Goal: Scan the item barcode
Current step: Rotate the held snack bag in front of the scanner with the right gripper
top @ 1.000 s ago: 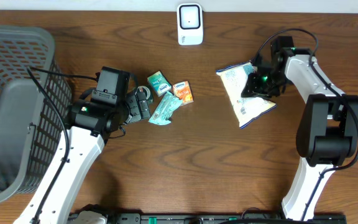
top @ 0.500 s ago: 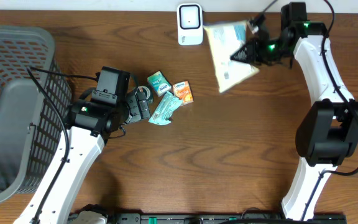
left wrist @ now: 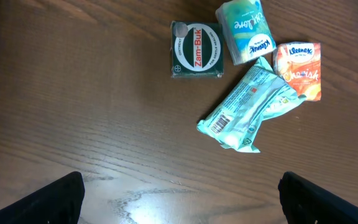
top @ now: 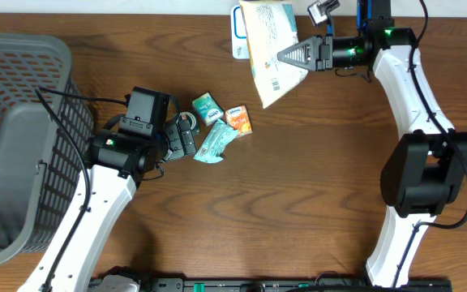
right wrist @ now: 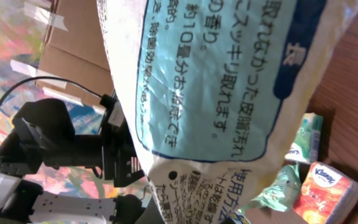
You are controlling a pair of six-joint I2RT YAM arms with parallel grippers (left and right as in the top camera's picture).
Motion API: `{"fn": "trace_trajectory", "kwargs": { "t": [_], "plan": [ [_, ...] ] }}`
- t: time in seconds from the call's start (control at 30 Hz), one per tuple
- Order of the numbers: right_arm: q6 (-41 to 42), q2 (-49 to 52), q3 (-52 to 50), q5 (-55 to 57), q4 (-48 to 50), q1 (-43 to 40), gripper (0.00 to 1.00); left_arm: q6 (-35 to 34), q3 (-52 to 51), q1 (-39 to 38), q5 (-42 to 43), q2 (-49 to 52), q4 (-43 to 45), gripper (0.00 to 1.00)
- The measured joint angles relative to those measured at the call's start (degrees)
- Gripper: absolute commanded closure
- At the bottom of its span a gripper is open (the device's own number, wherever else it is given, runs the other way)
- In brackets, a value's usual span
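Currently I have the right pincer clamped on the pouch above the scanner; left pincer stands wide apart.

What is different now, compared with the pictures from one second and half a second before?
The right pincer closed on the white bag, lifted it off the table and carried it leftward to the far edge. In the overhead view the bag now partly covers the scanner. The left pincer, open, and the small packets near it did not move.
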Motion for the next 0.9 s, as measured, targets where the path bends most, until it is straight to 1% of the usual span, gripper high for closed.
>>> {"fn": "trace_trajectory", "kwargs": {
  "t": [0.13,0.33,0.63,0.7,0.73,0.8,0.9],
  "plan": [
    [1.6,0.0,0.0,1.1,0.0,0.7,0.99,0.0,0.0,0.0,0.0,0.0,0.0,0.02],
    [4.3,0.0,0.0,7.7,0.0,2.0,0.99,0.0,0.0,0.0,0.0,0.0,0.0,0.02],
    [4.8,0.0,0.0,13.9,-1.3,3.1,0.99,0.0,0.0,0.0,0.0,0.0,0.0,0.02],
    [5.3,0.0,0.1,20.0,-4.3,3.2,0.99,0.0,0.0,0.0,0.0,0.0,0.0,0.02],
    [5.4,0.0,0.1,21.4,-4.7,3.2,0.99,0.0,0.0,0.0,0.0,0.0,0.0,0.02],
    [6.7,0.0,0.1,30.0,-7.3,3.5,0.99,0.0,0.0,0.0,0.0,0.0,0.0,0.02],
    [9.5,0.0,0.1,47.5,-9.7,4.4,0.99,0.0,0.0,0.0,0.0,0.0,0.0,0.02]
  ]
}}
